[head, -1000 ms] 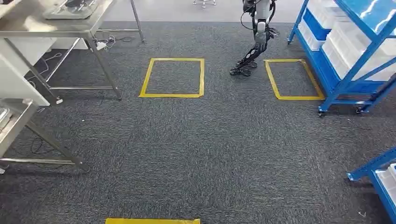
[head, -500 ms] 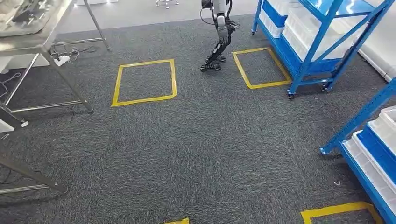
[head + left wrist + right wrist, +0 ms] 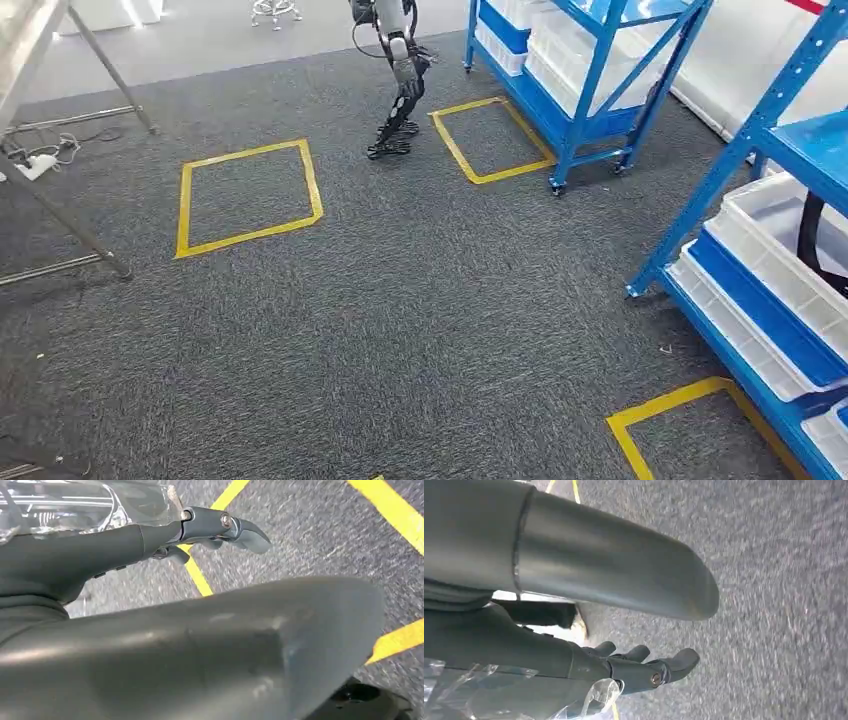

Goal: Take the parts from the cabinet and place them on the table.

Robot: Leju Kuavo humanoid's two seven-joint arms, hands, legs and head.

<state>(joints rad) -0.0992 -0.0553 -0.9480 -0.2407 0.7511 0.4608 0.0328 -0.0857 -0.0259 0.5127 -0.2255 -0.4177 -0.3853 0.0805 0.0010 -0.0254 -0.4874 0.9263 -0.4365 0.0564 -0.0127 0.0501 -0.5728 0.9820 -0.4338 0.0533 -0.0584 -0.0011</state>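
The whole head view has swung: the camera has turned right, so the grey carpet (image 3: 420,300) and its yellow tape squares (image 3: 248,196) sit further left in the picture than half a second ago, though nothing on the floor itself moved. The blue cabinet (image 3: 770,250) with its white bins (image 3: 790,240) now fills the right edge, where earlier only its corner showed. The steel bench (image 3: 40,60) has slid to the top left corner. Another robot's leg (image 3: 398,95) stands beside the far tape square. By my reading the robot is turning toward the cabinet, no part taken yet; a black part shows in one of the bins. The left hand (image 3: 220,527) and right hand (image 3: 644,667) hang over the carpet, fingers loosely apart, holding nothing.
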